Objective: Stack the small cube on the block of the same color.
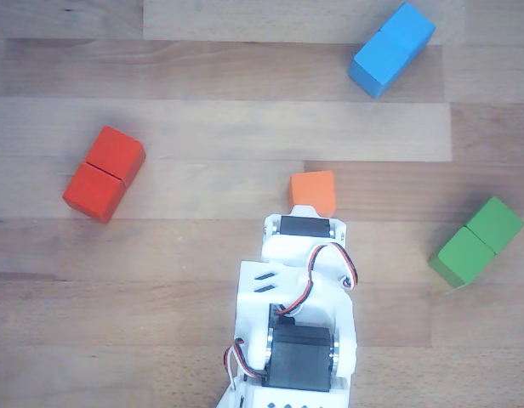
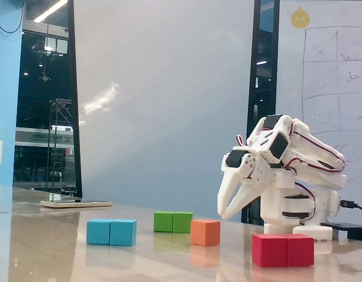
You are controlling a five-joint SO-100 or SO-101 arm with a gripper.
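Observation:
The small orange cube (image 1: 313, 191) sits on the wooden table just beyond my wrist; it also shows in the fixed view (image 2: 205, 232). The red double block (image 1: 104, 173) lies at the left, and near the camera in the fixed view (image 2: 283, 249). My gripper (image 2: 223, 216) points down above the table, a little right of and above the orange cube. Its fingers lie close together and hold nothing. In the other view the white arm (image 1: 300, 297) hides the fingertips.
A blue double block (image 1: 391, 48) lies at the far right, but at the left in the fixed view (image 2: 111, 232). A green double block (image 1: 476, 241) lies at the right, behind the cube in the fixed view (image 2: 173, 222). The arm's base (image 2: 298, 205) stands at the right.

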